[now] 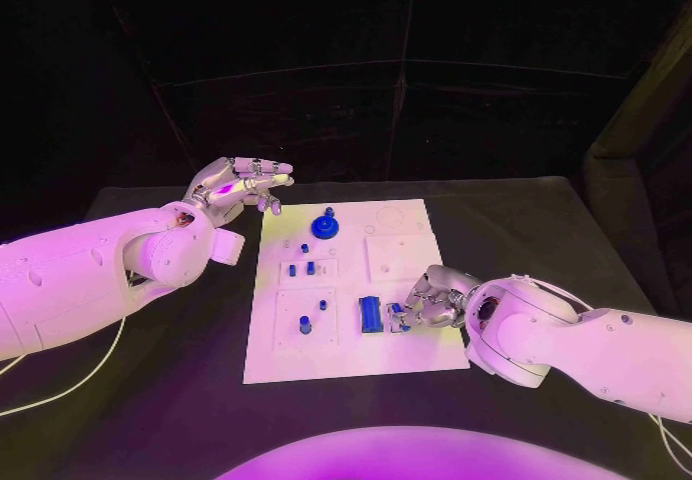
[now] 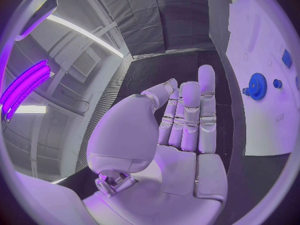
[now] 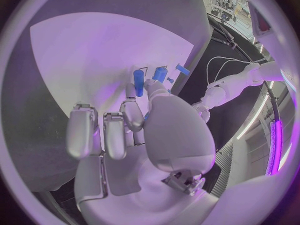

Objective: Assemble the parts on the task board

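Right robot hand (image 1: 433,300) low over the near right part of the task board (image 1: 346,350), fingertips at the small blue part (image 1: 395,317), seemingly pinching it, though a firm grip cannot be told. Just beside, toward the board middle, a longer blue block (image 1: 371,314), long axis running near-to-far. Left robot hand (image 1: 238,185) raised, open, holding nothing, well apart at the far left corner, near the blue gear (image 1: 326,226). Clearly the right one nearer for the coming move

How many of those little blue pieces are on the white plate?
About 8: a gear at the far end, five small pegs down the left side, two blocks by the right hand, which may hide more.
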